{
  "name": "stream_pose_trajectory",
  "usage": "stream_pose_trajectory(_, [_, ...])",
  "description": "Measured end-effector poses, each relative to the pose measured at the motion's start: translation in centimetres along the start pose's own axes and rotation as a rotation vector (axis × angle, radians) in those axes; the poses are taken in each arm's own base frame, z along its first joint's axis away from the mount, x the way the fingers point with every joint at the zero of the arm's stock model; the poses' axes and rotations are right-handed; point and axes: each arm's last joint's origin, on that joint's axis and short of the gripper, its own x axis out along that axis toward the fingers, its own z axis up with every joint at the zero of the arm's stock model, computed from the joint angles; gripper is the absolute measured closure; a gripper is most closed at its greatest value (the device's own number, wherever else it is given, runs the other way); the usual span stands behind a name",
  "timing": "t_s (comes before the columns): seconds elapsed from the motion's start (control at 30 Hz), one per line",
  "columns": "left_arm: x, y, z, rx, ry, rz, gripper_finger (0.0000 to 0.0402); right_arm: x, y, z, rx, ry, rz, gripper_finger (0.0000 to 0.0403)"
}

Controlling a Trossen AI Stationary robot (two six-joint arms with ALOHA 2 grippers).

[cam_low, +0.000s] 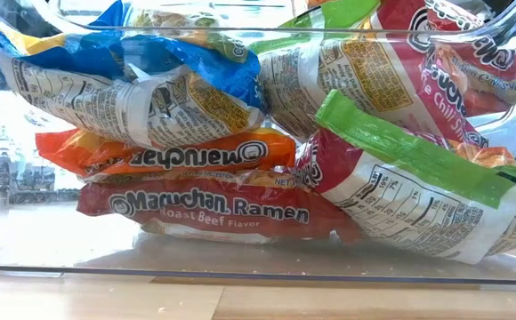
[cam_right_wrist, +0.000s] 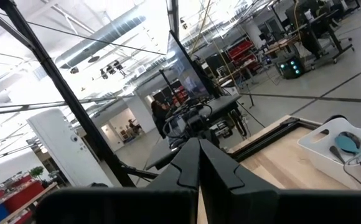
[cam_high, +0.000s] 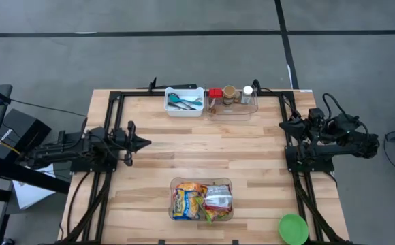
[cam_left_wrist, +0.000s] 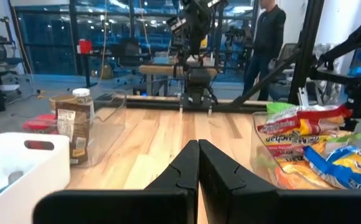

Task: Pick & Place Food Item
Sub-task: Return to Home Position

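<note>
Colourful ramen packets (cam_low: 213,209): heaped in a clear plastic bin (cam_low: 27,231), near middle of wooden counter (cam_high: 204,156)
Left tool (cam_high: 143,143): pressed together, empty, over left side
White rectangular plastic bin (cam_high: 185,112): far edge, holding spoons (cam_high: 184,101)
Right tool (cam_high: 285,125): pressed together, empty, right edge

The wooden table (cam_high: 197,153) carries a white bin (cam_high: 184,113), jar tray (cam_high: 233,113), ramen tub (cam_high: 201,180) and green bowl (cam_high: 293,229).
</note>
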Motion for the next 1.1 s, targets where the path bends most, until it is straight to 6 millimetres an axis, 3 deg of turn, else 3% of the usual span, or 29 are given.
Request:
stream_pose_trajectory(0.3, [0.1, 0.0, -0.1, -0.218, 0.012, 0.000, 0.0398, 0.0, -0.2, -0.4, -0.020, 0.040, -0.023, 0.0403])
stream_pose_trajectory(1.1, [0.9, 0.1, -0.4, -0.223, 0.061, 0.006, 0.0398, -0.1, -0.9, -1.5, -0.414, 0.162, -0.056, 0.0403])
